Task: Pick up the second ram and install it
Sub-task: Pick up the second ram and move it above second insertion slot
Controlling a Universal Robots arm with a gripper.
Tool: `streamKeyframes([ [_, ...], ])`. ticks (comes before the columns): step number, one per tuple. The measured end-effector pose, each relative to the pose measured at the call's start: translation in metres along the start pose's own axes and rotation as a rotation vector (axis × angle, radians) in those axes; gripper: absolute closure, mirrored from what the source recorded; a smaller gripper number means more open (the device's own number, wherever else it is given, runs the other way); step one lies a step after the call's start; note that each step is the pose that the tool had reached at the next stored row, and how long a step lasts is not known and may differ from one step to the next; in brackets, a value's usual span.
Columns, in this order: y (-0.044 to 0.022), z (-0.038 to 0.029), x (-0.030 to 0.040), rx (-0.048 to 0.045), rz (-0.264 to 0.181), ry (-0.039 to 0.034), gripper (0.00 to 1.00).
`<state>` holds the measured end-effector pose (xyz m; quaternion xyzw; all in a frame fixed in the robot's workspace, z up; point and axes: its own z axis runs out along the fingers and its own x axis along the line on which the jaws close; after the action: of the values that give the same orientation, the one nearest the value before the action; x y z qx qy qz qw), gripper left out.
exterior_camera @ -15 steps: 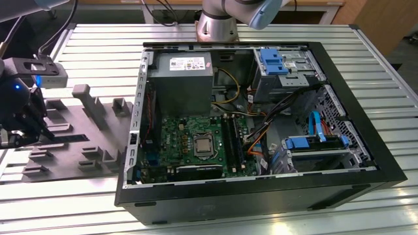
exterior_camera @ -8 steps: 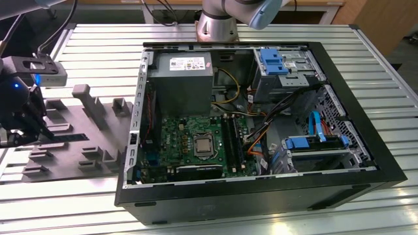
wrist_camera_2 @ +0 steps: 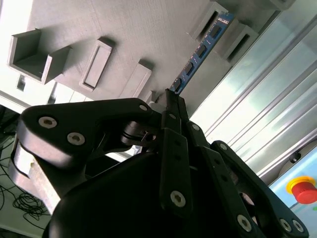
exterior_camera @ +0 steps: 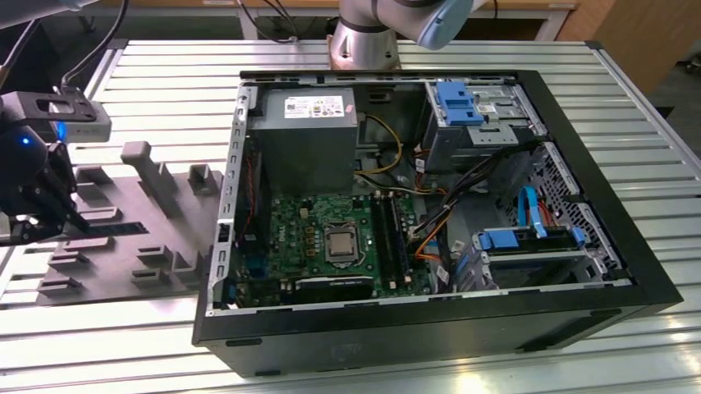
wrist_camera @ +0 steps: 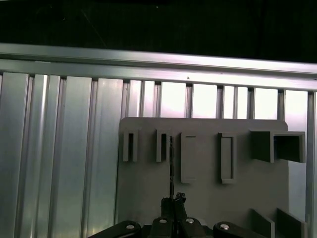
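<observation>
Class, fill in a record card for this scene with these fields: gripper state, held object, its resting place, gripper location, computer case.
Gripper state: the gripper is shut on one end of the second ram
Held object: a thin stick with a row of dark chips, standing on edge
Resting place: none, the ram is held above the grey fixture block, its far end free
Gripper location: over the fixture, at the exterior view's left, apart from the computer case
Computer case: open on the slatted table, green motherboard inside
</observation>
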<state>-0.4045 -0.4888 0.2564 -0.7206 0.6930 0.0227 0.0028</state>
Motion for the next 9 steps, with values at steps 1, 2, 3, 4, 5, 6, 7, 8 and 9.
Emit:
streamKeyframes([
  [1,0.0000,-0.0002,0.0000,0.0000,0.000,-0.0004,0.88],
  [2,0.0000,-0.0003,0.0000,0.0001,0.000,-0.0010,0.88],
  [3,0.0000,-0.0005,0.0000,0.0001,0.000,-0.0016,0.88],
  [4,0.0000,-0.0007,0.0000,0.0001,0.000,-0.0022,0.88],
  [5,0.0000,-0.0008,0.0000,0.0002,0.000,-0.0027,0.88],
  [6,0.0000,-0.0010,0.0000,0.0002,0.000,-0.0032,0.88],
  [7,0.0000,-0.0015,0.0000,0.0003,0.000,-0.0044,0.88],
  [8,0.0000,-0.0020,-0.0001,0.0002,0.000,-0.0049,0.88],
  [9,0.0000,-0.0021,-0.0001,0.0002,0.000,-0.0051,0.88],
])
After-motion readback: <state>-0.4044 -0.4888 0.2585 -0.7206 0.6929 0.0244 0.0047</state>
